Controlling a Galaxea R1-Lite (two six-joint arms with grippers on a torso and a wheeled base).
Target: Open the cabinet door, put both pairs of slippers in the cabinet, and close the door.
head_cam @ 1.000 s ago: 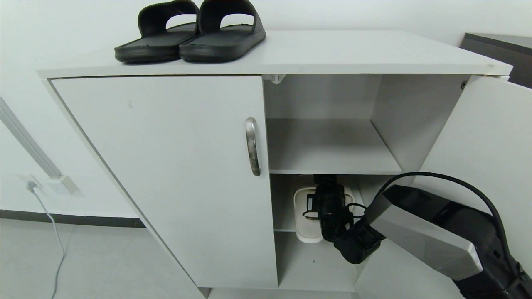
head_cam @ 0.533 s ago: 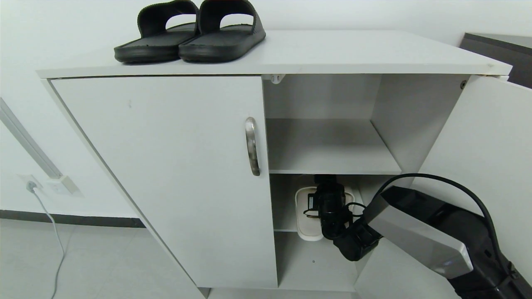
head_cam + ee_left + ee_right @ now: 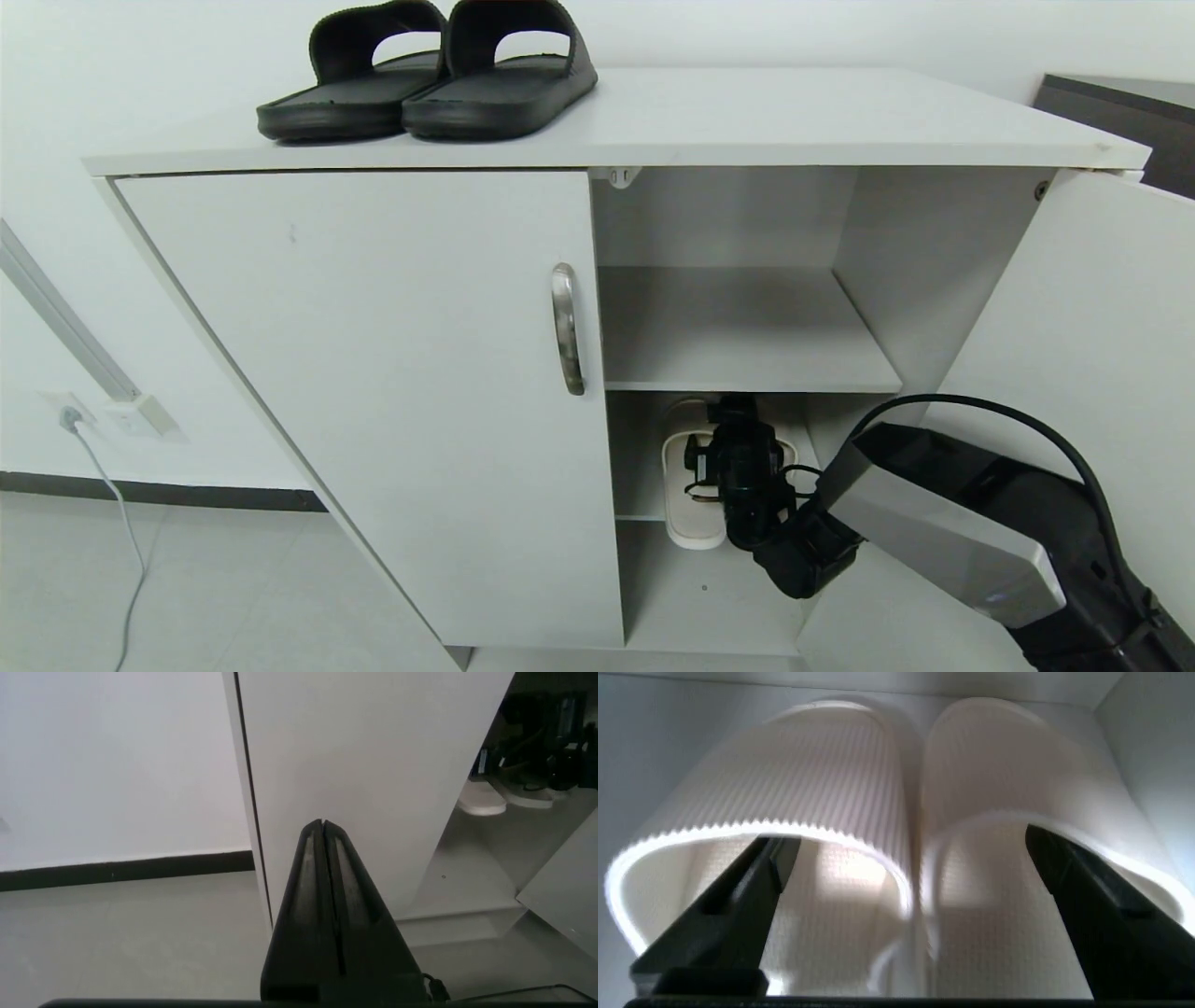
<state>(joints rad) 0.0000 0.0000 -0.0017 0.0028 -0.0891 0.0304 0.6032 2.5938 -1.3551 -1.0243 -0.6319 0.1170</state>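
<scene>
The cabinet has its right door swung wide and its left door shut, handle free. Only the right half gives access, so the right arm goes in on that side.

The right gripper is inside the middle compartment with its jaws spread wide, one finger inside the foot opening of each white slipper. The pair sits side by side, touching, soles down on the middle shelf, with the near ends at its front edge and maybe slightly over it. I can't tell if the pads actually press on the slipper sides. The wide straddle fits handling both slippers as one unit. This looks like the drop-off of pair one.

The left gripper has its jaws pressed together with nothing between them. It hangs low in front of the left door, likely parked out of the right arm's way.

The black slippers lie side by side, touching, on the cabinet top toward its left end, near the front edge, and are not yet stowed.

Cabinet contents are the white pair on the middle shelf, with the upper shelf above it and the bottom compartment below. The upper shelf looks the easier target for the black pair. The door can't be closed until that pair is in and the arm is out.
</scene>
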